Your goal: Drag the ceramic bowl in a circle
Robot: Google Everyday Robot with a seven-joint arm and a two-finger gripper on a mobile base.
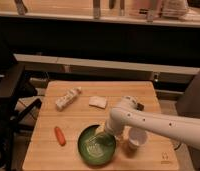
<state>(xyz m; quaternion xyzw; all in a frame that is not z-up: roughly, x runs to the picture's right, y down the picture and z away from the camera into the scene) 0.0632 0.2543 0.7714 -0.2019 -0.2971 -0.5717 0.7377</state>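
The dark green ceramic bowl (91, 150) sits on the table (48, 156) near its 6 o'clock edge. The gripper (102, 138) dips into the bowl from 2 o'clock. I cannot tell if it is spread or pinching. A white cup (136, 137) stands at the bowl's 3 o'clock, and a carrot (59, 135) lies at 9.

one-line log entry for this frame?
gripper: in ceramic bowl, far side | bowl: near table front edge | white cup: beside bowl

The arm (163, 125) is white, tubular, dotted with small dark holes; its pale pincer (100, 136) sits in the ceramic bowl (89, 151).
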